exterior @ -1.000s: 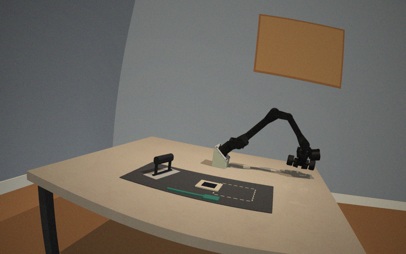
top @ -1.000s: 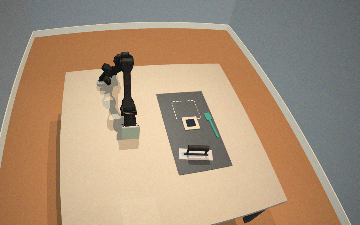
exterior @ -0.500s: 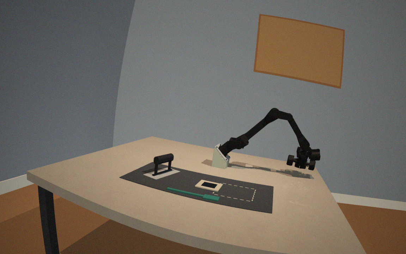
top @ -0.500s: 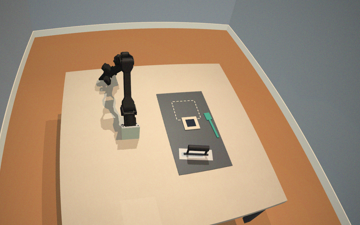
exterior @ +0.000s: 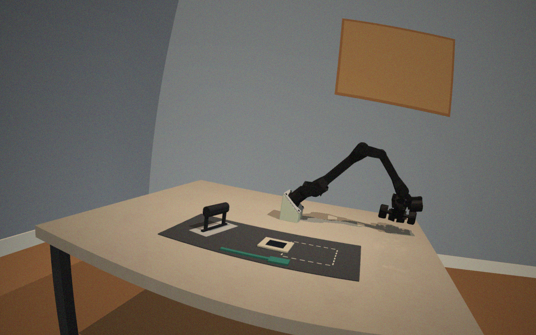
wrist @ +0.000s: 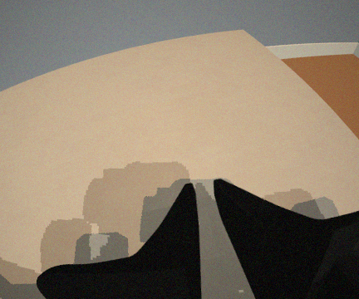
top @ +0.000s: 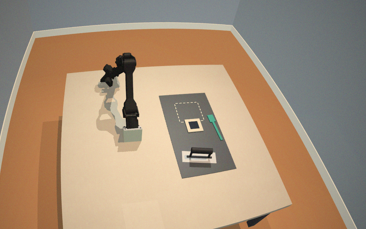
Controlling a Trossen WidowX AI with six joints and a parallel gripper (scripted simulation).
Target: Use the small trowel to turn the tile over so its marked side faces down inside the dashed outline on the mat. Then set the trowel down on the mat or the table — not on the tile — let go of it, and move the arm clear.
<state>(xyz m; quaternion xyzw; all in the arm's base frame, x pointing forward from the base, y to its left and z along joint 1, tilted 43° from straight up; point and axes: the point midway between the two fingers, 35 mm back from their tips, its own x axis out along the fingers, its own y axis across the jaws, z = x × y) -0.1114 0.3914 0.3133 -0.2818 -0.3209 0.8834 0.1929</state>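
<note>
The square cream tile (top: pixel 187 126) (exterior: pixel 263 244) lies flat on the dark grey mat (top: pixel 175 142) (exterior: pixel 345 271), its dark marked square facing up. It covers part of one side of the dashed outline (top: pixel 176 110) (exterior: pixel 335 257) and lies mostly outside it. The small green trowel (top: pixel 217 130) (exterior: pixel 244 253) lies flat along the mat's edge, blade beside the tile and apart from it. My gripper (top: pixel 101 79) (exterior: pixel 397 215) (wrist: pixel 203 188) is shut and empty, with a narrow gap between its fingertips. It hangs above the table's far left part in the top view, away from tile and trowel.
A larger trowel with a raised black handle (top: pixel 201 150) (exterior: pixel 216 208) stands on its pale plate (top: pixel 185 157) (exterior: pixel 227 227) at the mat's other end. The arm's pale green base (top: pixel 132 135) (exterior: pixel 289 211) stands on the table (top: pixel 93 176) (exterior: pixel 116 224) beside the mat.
</note>
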